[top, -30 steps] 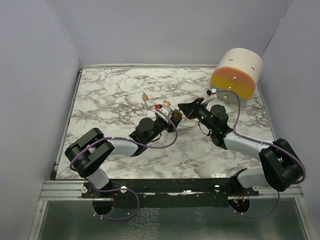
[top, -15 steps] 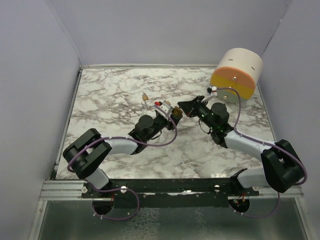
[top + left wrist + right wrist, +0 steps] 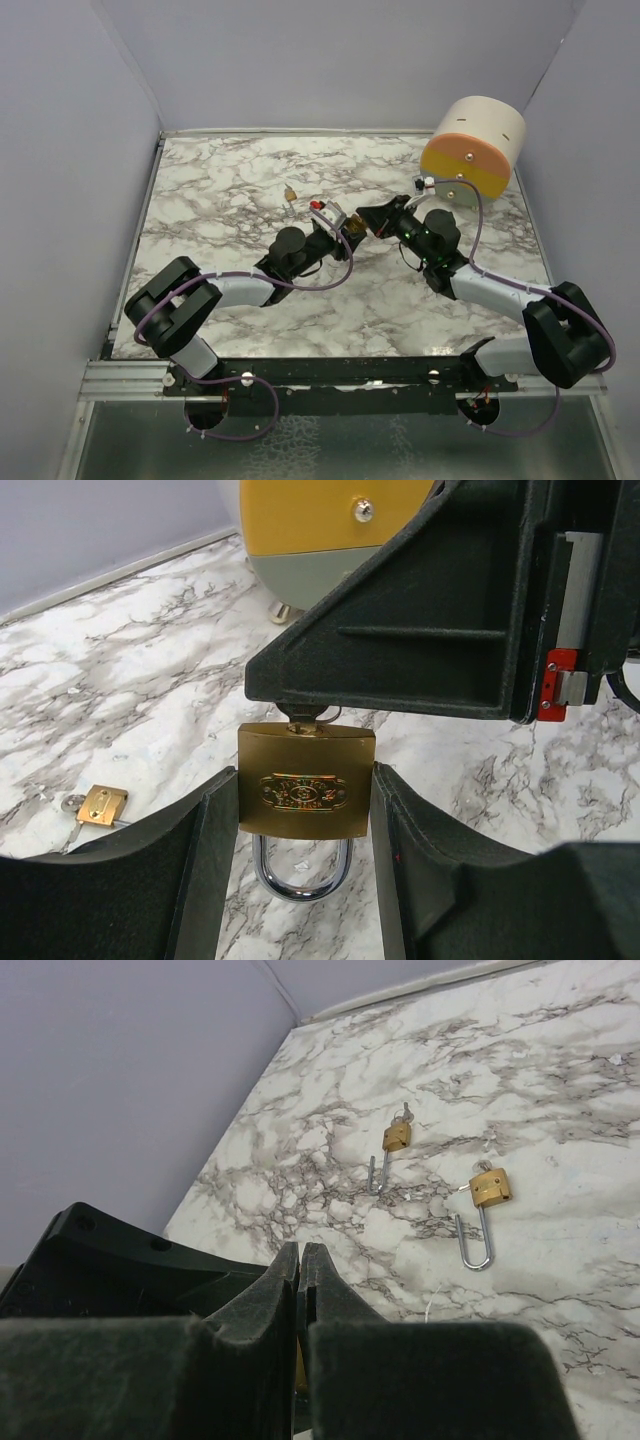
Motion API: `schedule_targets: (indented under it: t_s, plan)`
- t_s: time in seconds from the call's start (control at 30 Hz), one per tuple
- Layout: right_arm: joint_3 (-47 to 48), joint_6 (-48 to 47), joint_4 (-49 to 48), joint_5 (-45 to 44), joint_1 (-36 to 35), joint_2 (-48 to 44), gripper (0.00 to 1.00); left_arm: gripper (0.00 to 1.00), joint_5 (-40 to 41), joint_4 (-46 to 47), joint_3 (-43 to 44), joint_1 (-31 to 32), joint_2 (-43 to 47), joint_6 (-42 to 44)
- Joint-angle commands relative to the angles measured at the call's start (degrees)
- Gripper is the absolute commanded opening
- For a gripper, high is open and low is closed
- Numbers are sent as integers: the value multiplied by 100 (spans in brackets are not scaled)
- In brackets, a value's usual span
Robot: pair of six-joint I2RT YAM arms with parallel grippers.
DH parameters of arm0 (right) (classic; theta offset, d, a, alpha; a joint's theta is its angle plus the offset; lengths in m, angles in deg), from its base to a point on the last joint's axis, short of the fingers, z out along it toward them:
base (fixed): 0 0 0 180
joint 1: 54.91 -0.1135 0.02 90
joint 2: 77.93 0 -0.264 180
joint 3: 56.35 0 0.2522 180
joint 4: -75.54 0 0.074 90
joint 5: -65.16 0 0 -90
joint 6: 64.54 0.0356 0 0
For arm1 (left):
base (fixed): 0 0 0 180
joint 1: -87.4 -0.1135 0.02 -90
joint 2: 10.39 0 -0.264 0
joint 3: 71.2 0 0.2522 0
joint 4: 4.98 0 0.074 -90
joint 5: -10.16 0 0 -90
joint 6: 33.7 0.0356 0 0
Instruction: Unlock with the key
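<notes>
Two arms are meeting over the middle of the desk (image 3: 220, 180), tips almost nose to nose. The left fingers (image 3: 205, 860) are standing partway apart and clamping the brass padlock (image 3: 305, 792) by its two narrow sides, seemingly clear of the marble. Its shackle (image 3: 300, 875) is pointing back toward the left wrist with both legs looking seated, so we are judging it locked.

The right fingers (image 3: 280, 1295) are pressed shut. In the left wrist view they are pinching the key (image 3: 312, 716) right at the padlock's keyway face, the end opposite the shackle. Only a sliver of metal is showing between them and the brass, so we are taking the blade to be in. How deep, we cannot tell.

What the move is turning on:
- The key's long axis is running in line with the padlock's own, shackle to keyway.
- The right fingers are sitting straight beyond the keyway end.
- The right arm is the one on the key; the left is only bracing.

We are expecting a roll of the right wrist about that shared line. Any tilt off it is risking a bind, or the body slipping in the left grip.

Spare padlocks (image 3: 490, 1188) are lying on the desk, well apart from the work
</notes>
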Motion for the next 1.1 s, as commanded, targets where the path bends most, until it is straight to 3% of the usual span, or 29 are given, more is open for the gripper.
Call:
schedule_targets:
  t_s: [0.0, 0.23, 0.6, 1.07]
  plan:
    - [21, 53, 473, 728, -132, 142, 1, 0, -66, 832, 485, 71, 385, 127]
    - [223, 88, 833, 832, -134, 366, 1, 0, 472, 443, 628, 75, 438, 88]
    - [865, 274, 1860, 922, -124, 844, 1, 0, 1279, -1190, 1269, 70, 310, -503]
    - [1265, 413, 2466, 941, -136, 1140, 1, 0, 1896, -1944, 1498, 70, 288, -878]
